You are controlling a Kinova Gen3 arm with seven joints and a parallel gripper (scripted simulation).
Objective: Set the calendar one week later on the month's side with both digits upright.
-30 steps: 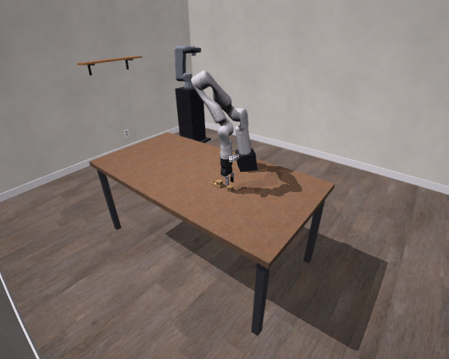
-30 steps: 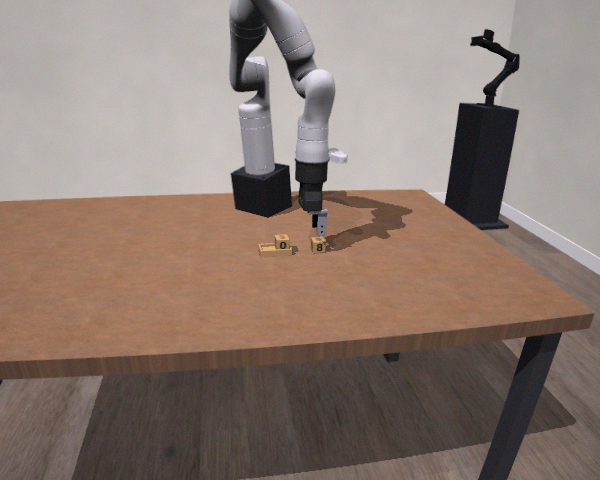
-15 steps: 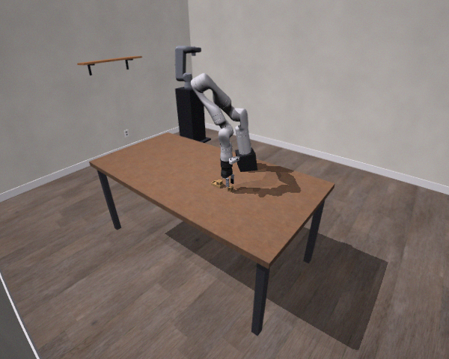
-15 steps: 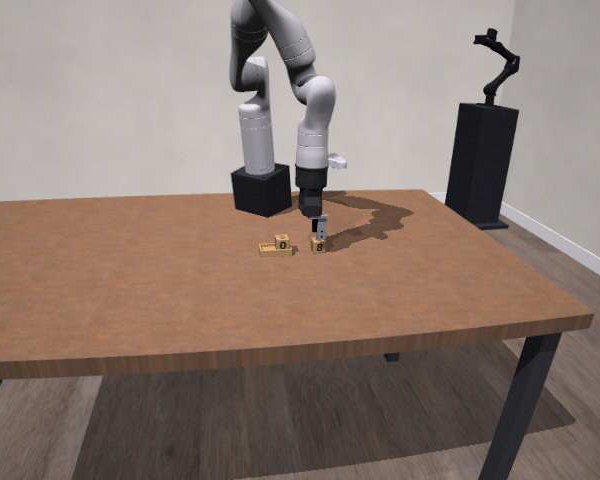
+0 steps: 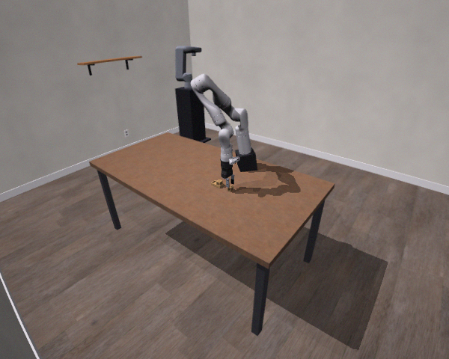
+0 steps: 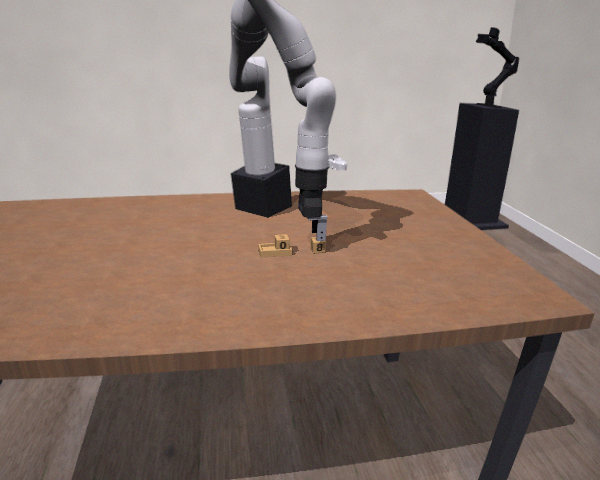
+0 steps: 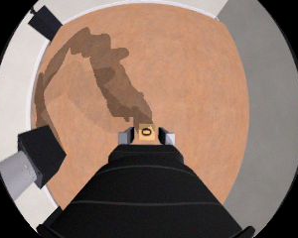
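A small wooden tray lies flat on the table with one cube standing in its right half, showing a 0 toward the exterior camera. The tray's left half is empty. The second cube stands on the table just right of the tray, showing an 8. My gripper points straight down and is open, with its fingers on either side of this cube's top. In the wrist view the cube sits between the two fingertips. In the top view the tray and gripper look small.
The arm's black base block stands on the table behind the tray. A black pedestal with a camera arm stands off the table at the far right. A wall shelf hangs far away.
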